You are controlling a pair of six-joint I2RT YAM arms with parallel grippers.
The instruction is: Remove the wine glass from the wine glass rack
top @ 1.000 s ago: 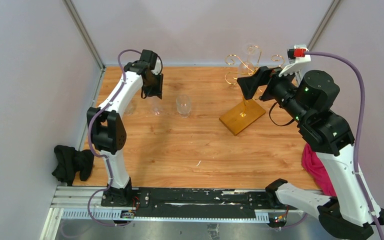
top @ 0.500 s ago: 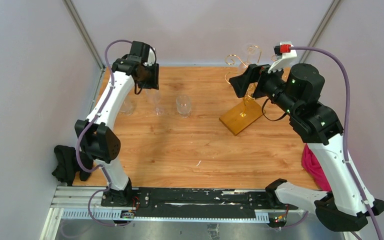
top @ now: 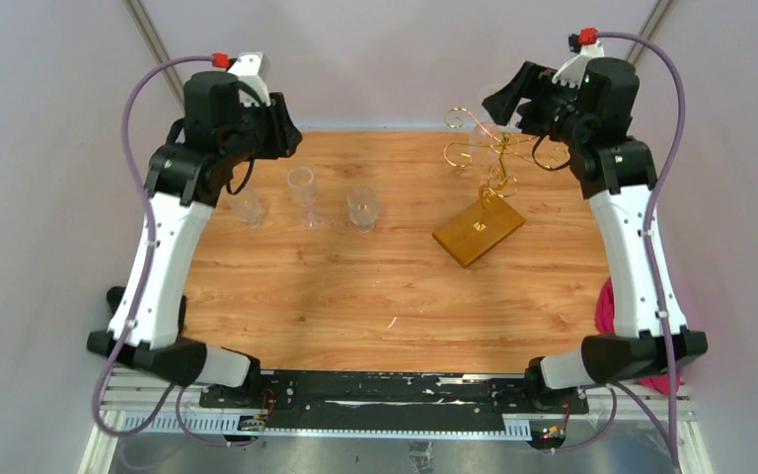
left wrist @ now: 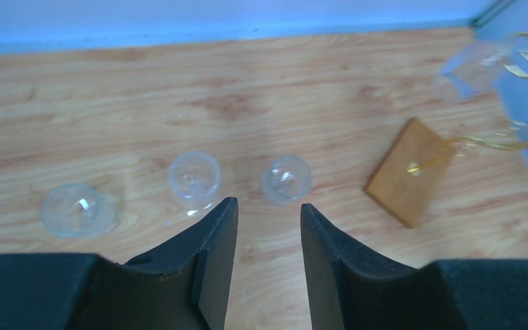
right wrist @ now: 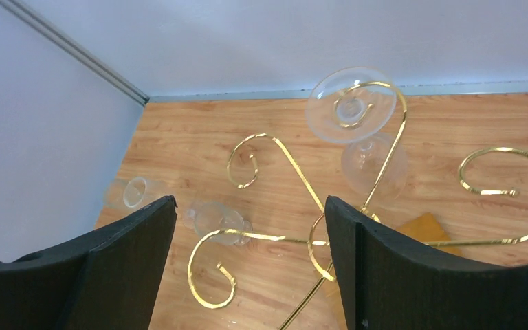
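Closing in on the wine glass rack (top: 478,229), far right.
My right gripper (right wrist: 249,203) hangs above it, jaws wide and empty, much nearer than the half-open, empty left gripper (left wrist: 268,206). The wine glass (right wrist: 377,168) hangs bowl-down, stem roughly upright, just ahead of the right jaws.

2 white arms (top: 158,267), purple cables (top: 128,104), red plugs (top: 220,59), black hands (left wrist: 268,206)

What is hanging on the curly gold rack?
One wine glass hangs upside down on the wine glass rack, its round foot caught in a top curl. The other curls in view look empty. The right gripper hides parts of the lower curls.
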